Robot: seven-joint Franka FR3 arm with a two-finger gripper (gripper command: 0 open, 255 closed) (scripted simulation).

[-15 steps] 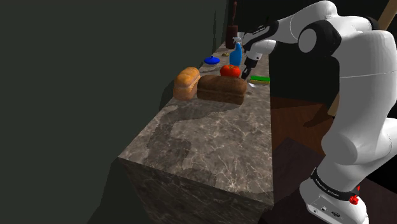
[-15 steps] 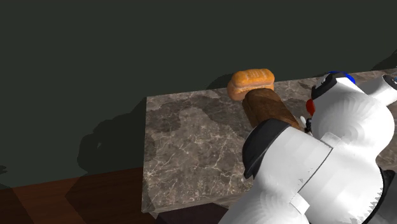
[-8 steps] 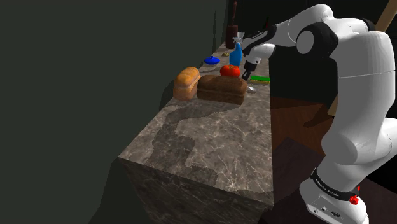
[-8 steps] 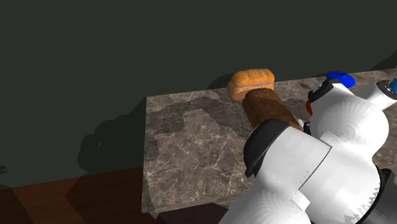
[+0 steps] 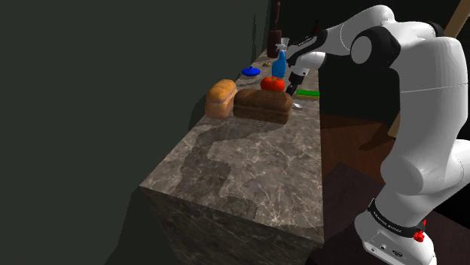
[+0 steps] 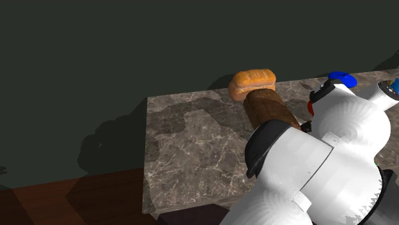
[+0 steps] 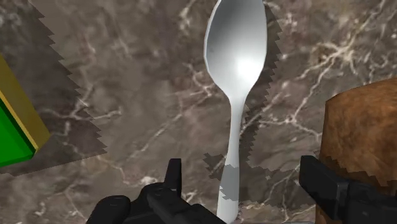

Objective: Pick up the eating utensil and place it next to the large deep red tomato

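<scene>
Shoulder view: the white arm reached over the far end of a pale-veined marble counter [image 5: 241, 166], with the all-black two-finger gripper [image 5: 291, 86] hanging low above the surface. Just to the shoulder view's left of the gripper sat the round, deep red tomato [image 5: 273, 83]. In front of the tomato lay a dark brown loaf [image 5: 263, 105] with a lighter orange loaf [image 5: 221, 98] against its left side. A blue spray bottle [image 5: 279, 62] and a flat blue dish [image 5: 251, 71] stood behind the tomato. A green block with a yellow layer [image 5: 307, 93] rested at the counter's edge, to the right of the gripper.

Wrist view: the silver metal spoon [image 7: 235, 57] lay flat on the counter directly below the gripper [image 7: 242, 173], between the green-and-yellow block [image 7: 14, 130] and the dark brown loaf [image 7: 362, 133]. Its bowl pointed away from the hand and its handle ran in between the two fingers [image 7: 173, 181]. The fingers stood well apart, with marble showing on either side of the handle. Neither finger touched the spoon, so the hand held nothing.

Second exterior view: the arm's white body covered the lower right, and both loaves showed beyond it.
</scene>
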